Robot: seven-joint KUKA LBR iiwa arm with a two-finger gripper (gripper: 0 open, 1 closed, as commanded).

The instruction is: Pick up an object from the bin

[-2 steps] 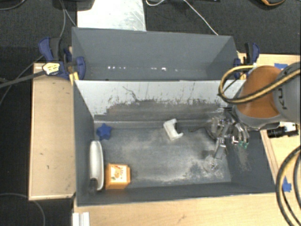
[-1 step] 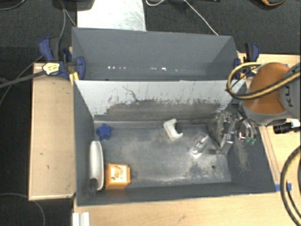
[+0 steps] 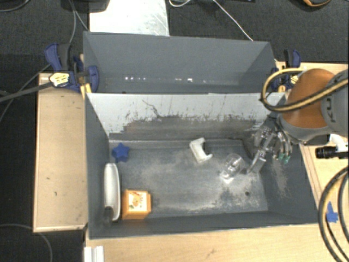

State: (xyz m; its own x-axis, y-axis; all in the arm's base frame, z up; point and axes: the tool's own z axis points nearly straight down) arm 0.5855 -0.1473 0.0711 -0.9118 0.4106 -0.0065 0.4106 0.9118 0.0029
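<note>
Clear plastic piece (image 3: pixel 231 168) lies beside my gripper (image 3: pixel 257 161) (spread or pinched, I cannot tell); slick, it could skid away.

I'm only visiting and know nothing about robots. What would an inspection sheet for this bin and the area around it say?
Surface: grey metal bin, floor scuffed and worn.
Job's things: clear plastic piece, right of centre, nearest the gripper; white curved piece up and to its left.
Clutter: blue star-like thing, long white thing and small orange box along the left wall.
Grippers: gripper low at the bin's right side, beside the clear plastic piece; contact cannot be told.
Cables: yellow cable loop on the arm's wrist; thin pale cable behind the bin.
Surroundings: dark floor.
</note>
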